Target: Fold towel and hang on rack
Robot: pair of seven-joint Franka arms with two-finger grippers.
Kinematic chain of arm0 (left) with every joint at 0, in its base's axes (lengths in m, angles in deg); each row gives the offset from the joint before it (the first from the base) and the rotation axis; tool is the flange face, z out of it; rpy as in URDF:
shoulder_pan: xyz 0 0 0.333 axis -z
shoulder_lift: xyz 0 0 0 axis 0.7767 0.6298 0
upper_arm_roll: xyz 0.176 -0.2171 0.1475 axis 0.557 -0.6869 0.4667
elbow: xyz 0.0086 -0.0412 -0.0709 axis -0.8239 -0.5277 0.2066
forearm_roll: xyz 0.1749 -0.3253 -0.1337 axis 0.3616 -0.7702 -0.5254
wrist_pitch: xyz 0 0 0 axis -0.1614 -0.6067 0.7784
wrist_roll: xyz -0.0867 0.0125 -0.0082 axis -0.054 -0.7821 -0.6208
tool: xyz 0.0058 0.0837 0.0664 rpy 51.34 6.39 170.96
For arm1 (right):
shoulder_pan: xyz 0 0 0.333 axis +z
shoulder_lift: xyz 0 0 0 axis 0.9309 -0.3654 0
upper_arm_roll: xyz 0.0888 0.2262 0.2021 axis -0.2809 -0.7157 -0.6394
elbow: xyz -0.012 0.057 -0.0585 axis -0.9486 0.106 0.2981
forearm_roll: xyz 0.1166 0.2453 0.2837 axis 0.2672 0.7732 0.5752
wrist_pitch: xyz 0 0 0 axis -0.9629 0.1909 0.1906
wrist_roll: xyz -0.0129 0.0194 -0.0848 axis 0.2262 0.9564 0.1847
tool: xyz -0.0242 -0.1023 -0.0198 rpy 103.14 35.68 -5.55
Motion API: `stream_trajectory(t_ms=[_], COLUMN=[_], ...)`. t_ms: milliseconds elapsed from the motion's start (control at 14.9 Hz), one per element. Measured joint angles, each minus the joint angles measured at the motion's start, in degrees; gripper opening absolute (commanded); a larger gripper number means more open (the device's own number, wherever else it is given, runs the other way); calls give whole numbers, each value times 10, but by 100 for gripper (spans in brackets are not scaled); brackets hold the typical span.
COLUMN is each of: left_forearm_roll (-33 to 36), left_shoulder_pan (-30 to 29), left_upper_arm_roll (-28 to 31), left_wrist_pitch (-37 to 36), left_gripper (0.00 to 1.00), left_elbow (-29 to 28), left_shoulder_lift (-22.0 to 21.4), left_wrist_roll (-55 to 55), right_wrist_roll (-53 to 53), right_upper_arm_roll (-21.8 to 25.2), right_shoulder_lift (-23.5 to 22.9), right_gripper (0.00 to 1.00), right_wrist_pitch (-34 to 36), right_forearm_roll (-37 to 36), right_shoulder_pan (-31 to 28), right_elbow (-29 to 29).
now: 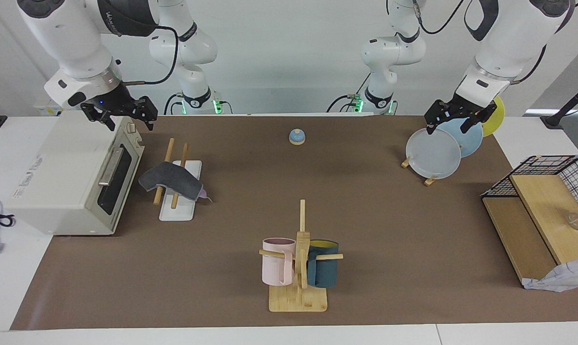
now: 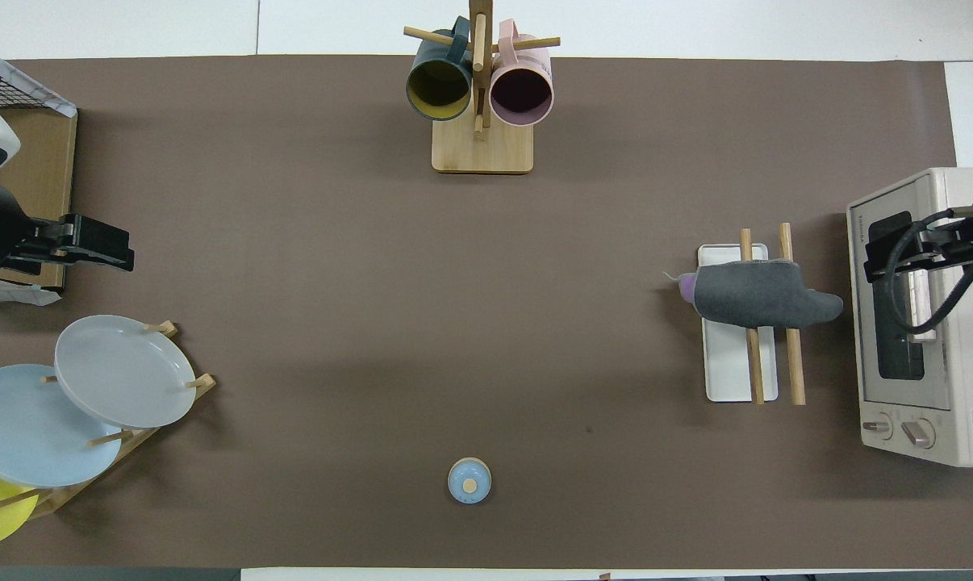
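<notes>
Both end effectors hang in the air with their fingers apart and hold nothing. At the upper left of the facing view, the right end effector point(image 1: 121, 116) is over the upper corner of the white toaster oven point(image 1: 73, 177); the left end effector point(image 1: 454, 120) at the upper right is over the wooden stand of round grey, blue and yellow plates point(image 1: 435, 153). On the brown-covered bench point(image 1: 389, 249), the thin dark grey towel with a purple corner showing point(image 1: 171, 181) is draped across both light wooden rods of the rack with the flat white base point(image 1: 179, 201), just beside the oven's door at left of centre. Low in the centre of that view stands a wooden mug tree with a pink and a teal mug point(image 1: 299, 268), and a small blue dome-shaped bell point(image 1: 297, 136) sits at upper centre.
</notes>
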Motion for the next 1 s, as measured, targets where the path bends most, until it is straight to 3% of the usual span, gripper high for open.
stream_trajectory(t_ms=[1003], left_forearm_roll=[0], left_shoulder_pan=[0], left_upper_arm_roll=[1], left_wrist_pitch=[1], left_gripper=[100], left_elbow=[0], left_shoulder_lift=[0], left_wrist_roll=[-6], right_wrist_roll=[0], right_upper_arm_roll=[-1], right_shoulder_lift=[0], right_gripper=[100], right_wrist_pitch=[-29], right_forearm_roll=[0], right_shoulder_pan=[-2], right_elbow=[1])
